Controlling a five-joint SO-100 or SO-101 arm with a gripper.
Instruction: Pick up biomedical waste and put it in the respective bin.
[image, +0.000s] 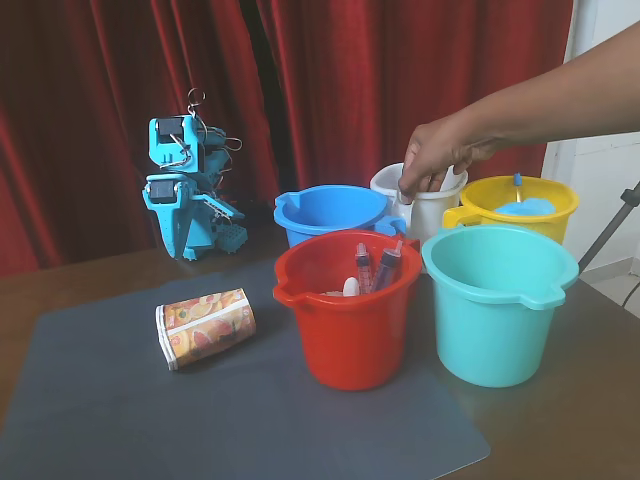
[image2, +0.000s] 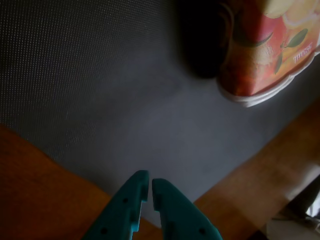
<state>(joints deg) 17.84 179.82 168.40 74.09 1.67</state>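
The paper cup (image: 205, 327), printed with orange, red and yellow fruit, lies on its side on the grey mat (image: 120, 410), left of the buckets. In the wrist view it shows at the top right (image2: 265, 55). The turquoise bucket (image: 495, 305) with a pouring lip stands upright at the right and looks empty. My teal arm is folded at the back left. Its gripper (image: 228, 238) hangs low near the table, well behind the cup. In the wrist view the gripper (image2: 150, 182) is shut with nothing between the jaws.
A red bucket (image: 345, 330) holding purple-filled syringes (image: 385, 265) stands in the middle. Behind it are a blue bucket (image: 330, 210), a white one (image: 425, 215) and a yellow one (image: 520, 205). A person's hand (image: 435, 155) reaches over the white bucket.
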